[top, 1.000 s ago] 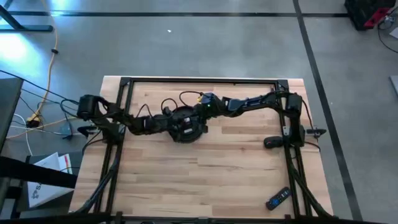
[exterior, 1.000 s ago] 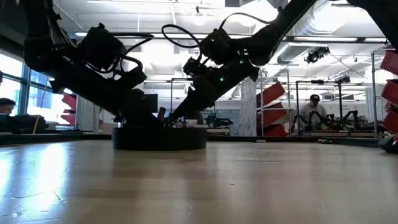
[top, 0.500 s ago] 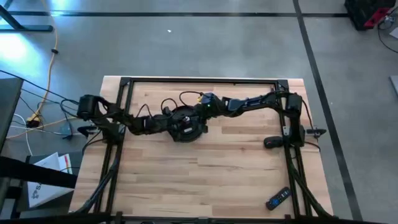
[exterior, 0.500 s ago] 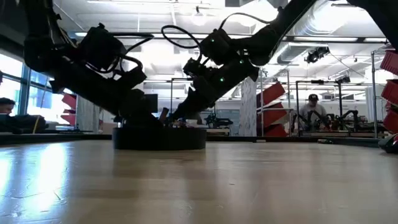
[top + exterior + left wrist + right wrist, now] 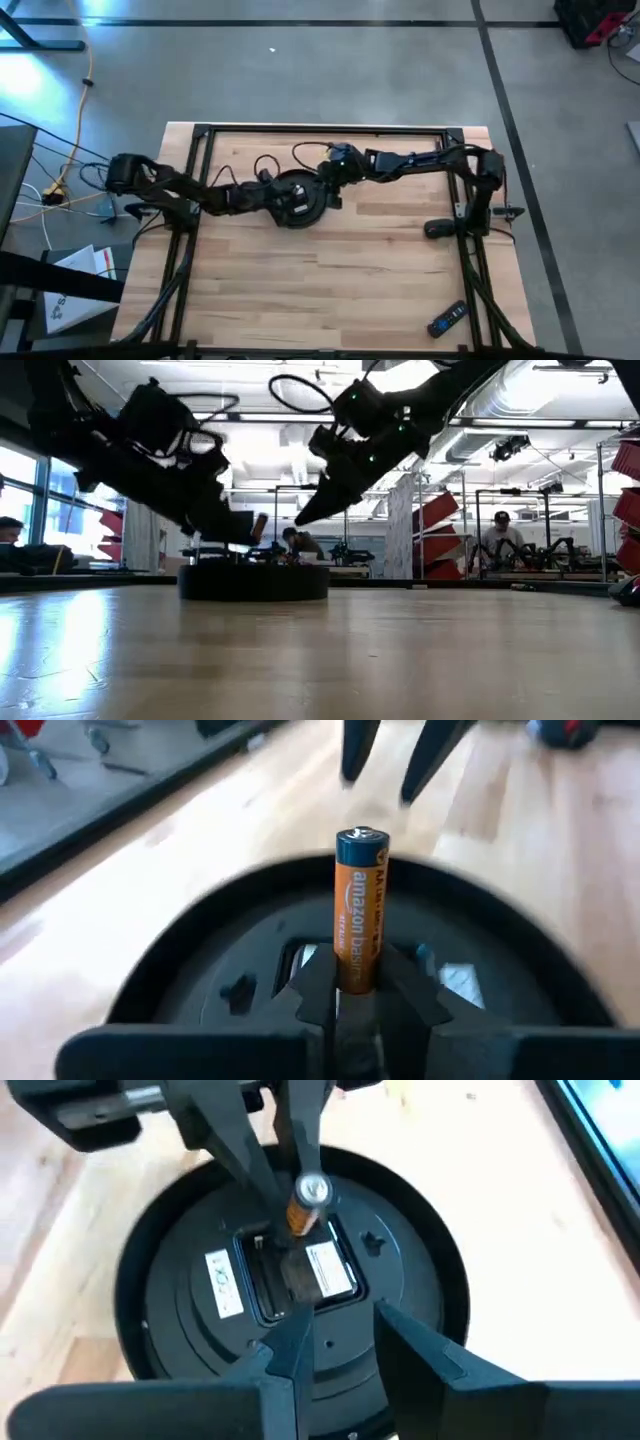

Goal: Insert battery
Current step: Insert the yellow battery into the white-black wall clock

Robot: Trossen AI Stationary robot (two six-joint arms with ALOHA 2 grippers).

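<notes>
A round black device (image 5: 312, 210) sits flat on the wooden table, toward the far side. Its open battery bay (image 5: 292, 1285) faces up. Just above the bay my left gripper (image 5: 360, 995) is shut on an orange and blue battery (image 5: 358, 905), which also shows in the right wrist view (image 5: 303, 1208) and the low view (image 5: 260, 525). My right gripper (image 5: 340, 1345) hangs open above the device's right part, a little apart from the battery, with nothing between its fingers. My left gripper pinches the battery's orange end (image 5: 353, 978) between its two fingertips. The fingers come slanting down from the table's left and cross the battery. The battery sticks out past them, its blue capped end (image 5: 359, 842) free, tilted and lifted clear of the device.
A dark remote (image 5: 447, 320) lies near the table's front right corner. A small black object (image 5: 436, 229) rests by the right arm's base. Bare wood stretches across the near half of the table. People sit at benches in the room behind (image 5: 503, 532).
Both grippers have risen from the device. My left gripper has lifted the battery clear of the bay while staying shut on it. My right gripper has drawn up a little and still hangs over the device, close to the battery.
</notes>
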